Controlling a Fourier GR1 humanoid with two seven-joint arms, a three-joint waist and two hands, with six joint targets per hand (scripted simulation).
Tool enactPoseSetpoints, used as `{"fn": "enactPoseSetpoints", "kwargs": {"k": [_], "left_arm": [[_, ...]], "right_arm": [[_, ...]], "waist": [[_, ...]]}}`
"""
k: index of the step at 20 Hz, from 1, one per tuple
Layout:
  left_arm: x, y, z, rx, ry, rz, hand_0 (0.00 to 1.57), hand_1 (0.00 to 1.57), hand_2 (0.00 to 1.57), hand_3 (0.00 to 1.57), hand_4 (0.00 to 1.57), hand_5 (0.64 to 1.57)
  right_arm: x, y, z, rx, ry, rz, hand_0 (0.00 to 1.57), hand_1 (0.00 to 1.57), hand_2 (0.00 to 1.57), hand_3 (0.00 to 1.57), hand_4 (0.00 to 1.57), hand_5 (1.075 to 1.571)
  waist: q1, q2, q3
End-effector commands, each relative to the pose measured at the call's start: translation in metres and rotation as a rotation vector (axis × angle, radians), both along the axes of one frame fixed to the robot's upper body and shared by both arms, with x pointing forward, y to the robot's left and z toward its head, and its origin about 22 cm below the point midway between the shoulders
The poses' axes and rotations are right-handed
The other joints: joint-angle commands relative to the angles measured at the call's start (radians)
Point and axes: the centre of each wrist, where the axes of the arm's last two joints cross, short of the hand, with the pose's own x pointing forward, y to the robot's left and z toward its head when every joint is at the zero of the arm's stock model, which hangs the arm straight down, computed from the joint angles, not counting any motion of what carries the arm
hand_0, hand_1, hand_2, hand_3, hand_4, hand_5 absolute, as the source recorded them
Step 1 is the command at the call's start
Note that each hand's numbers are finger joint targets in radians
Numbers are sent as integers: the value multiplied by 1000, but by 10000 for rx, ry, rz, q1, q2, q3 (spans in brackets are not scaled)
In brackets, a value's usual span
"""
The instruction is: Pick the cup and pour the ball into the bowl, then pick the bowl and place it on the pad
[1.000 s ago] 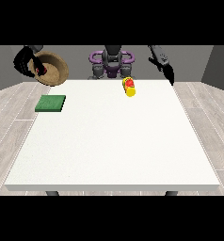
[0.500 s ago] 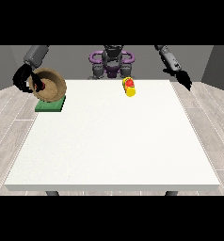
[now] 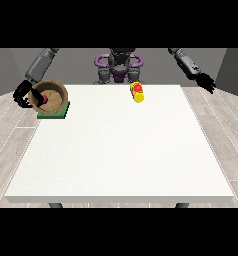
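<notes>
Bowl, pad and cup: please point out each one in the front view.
bowl (image 3: pixel 53 98): front view, on its inner wall.
pad (image 3: pixel 52 114): front view, on its front edge.
cup (image 3: pixel 137 93): front view, on its side.

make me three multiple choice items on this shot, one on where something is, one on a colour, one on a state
1. Where is the bowl?
A. at the middle of the table
B. over the pad at the view's left
C. at the table's near edge

2. What colour is the pad?
A. green
B. blue
C. orange

3. How does the cup lie?
A. held up by the hand at the view's right
B. upside down inside the bowl
C. on its side on the table, held by no hand

Key: 1 B, the bowl sits tilted over the pad near the table's far left corner, with the hand at the view's left at its rim. 2 A, the flat square under the bowl is green. 3 C, the yellow and red cup lies tipped near the far edge, and the hand at the view's right is off to the side, apart from it.
</notes>
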Motion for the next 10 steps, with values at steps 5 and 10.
{"fn": "enactPoseSetpoints", "kwargs": {"k": [5,10], "left_arm": [[-9,6,3,-200,-209,76,0,0,0,0,863,1179],[-29,22,4,-186,-115,360,0,0,0,0,857,1168]], "right_arm": [[12,-1,3,3660,-1343,-1222,1264,1264,1263,911,200,1389],[-1,-30,37,3698,-1802,-1455,0,0,575,0,0,1246]], "waist": [[-108,265,110],[-129,-119,102]]}}
